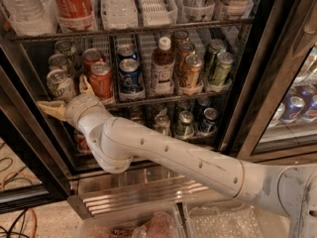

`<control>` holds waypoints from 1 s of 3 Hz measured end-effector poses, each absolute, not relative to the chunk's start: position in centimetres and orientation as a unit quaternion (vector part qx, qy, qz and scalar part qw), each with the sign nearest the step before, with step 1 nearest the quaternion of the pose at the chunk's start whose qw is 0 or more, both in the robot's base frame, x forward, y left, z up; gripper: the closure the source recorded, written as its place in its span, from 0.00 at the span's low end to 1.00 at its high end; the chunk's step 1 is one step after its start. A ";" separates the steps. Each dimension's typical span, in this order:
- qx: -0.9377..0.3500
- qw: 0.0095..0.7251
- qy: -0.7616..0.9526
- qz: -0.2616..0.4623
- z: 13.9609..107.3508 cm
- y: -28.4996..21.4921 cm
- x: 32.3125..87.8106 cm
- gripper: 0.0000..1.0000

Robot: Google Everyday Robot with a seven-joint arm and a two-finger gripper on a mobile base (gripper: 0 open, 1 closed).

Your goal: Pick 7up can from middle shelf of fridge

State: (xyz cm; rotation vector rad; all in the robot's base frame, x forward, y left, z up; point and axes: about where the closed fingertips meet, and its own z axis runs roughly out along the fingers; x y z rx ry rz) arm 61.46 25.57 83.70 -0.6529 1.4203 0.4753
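Note:
The 7up can [59, 83], pale silver with green marks, stands at the front left of the middle shelf [163, 99] of the fridge [270, 83]. More pale cans stand behind it. My gripper [67, 97] is at the shelf's front edge, just below and right of the can, and it is open. One finger [49, 108] points left under the can. The other finger [85, 86] sticks up between the 7up can and the red cola can [101, 78]. It holds nothing.
Along the same shelf stand a blue can [130, 76], a white-capped brown bottle [162, 66] and green-gold cans [220, 66]. Large bottles [74, 4] fill the rack above, cans [184, 123] the rack below. The ribbed steel base [143, 190] lies under my arm.

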 end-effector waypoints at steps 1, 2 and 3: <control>-0.292 0.684 0.634 0.212 83.6 25.6 61.5 0.42; -0.293 0.683 0.634 0.212 83.6 25.6 61.5 0.65; -0.298 0.681 0.634 0.213 83.4 25.9 61.4 0.88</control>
